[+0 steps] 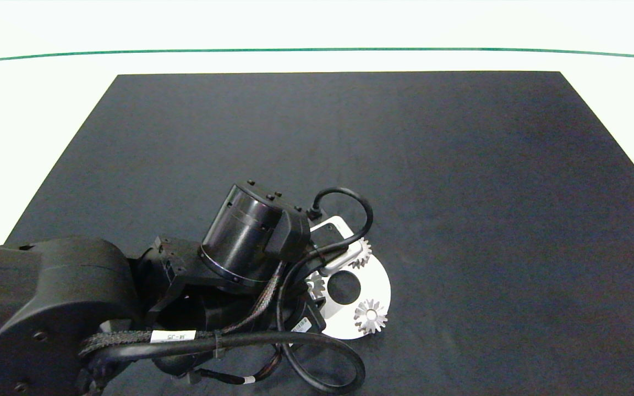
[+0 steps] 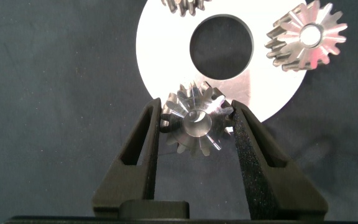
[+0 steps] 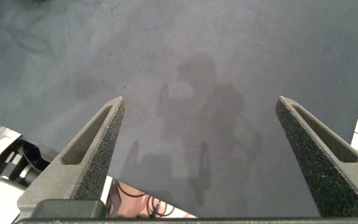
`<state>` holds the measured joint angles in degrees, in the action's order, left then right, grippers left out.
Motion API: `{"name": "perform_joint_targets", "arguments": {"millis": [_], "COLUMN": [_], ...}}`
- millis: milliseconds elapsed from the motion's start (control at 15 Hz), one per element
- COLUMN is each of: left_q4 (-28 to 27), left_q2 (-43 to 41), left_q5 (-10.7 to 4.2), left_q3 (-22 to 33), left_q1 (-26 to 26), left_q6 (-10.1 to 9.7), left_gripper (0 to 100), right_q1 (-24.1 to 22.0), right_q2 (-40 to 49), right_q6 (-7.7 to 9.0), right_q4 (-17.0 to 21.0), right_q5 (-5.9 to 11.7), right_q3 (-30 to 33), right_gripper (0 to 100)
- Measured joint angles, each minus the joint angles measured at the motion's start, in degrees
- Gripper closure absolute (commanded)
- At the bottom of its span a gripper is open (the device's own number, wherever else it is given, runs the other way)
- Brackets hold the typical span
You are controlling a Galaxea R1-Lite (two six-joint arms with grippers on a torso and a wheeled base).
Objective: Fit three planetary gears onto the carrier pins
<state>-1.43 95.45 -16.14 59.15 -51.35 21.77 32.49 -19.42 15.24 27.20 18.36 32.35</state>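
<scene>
A white disc (image 1: 376,286) with a large centre hole lies on the dark mat, under my left arm. In the left wrist view my left gripper (image 2: 197,119) is shut on one silver planetary gear (image 2: 197,122), which sits at the rim of the disc (image 2: 160,50). A second gear (image 2: 306,37) rests on the disc's far side, and a third (image 2: 185,5) is cut off at the picture's edge. From above, one gear (image 1: 371,316) shows fully, while the other two (image 1: 361,254) (image 1: 315,285) are partly hidden by the arm. The carrier pins are hidden under the gears. My right gripper (image 3: 197,109) hangs open over bare mat.
The dark mat (image 1: 460,165) covers most of the white table (image 1: 20,137). A green line (image 1: 317,50) runs along the far side. My left arm and its cables (image 1: 317,352) cover the near left part of the mat.
</scene>
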Motion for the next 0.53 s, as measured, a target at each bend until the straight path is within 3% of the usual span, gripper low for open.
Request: {"name": "perform_joint_targets", "arguments": {"millis": [533], "left_q4": [0.46], "left_q2": [1.12], "left_q5": [0.02], "left_q3": [-0.06], "left_q1": [0.22], "left_q6": [0.07], "left_gripper": [100], "right_q1": [0.0], "right_q2": [0.32], "right_q6": [0.02], "right_q4": [0.0], "right_q5": [0.0], "right_q3": [0.06], "right_gripper": [0]}}
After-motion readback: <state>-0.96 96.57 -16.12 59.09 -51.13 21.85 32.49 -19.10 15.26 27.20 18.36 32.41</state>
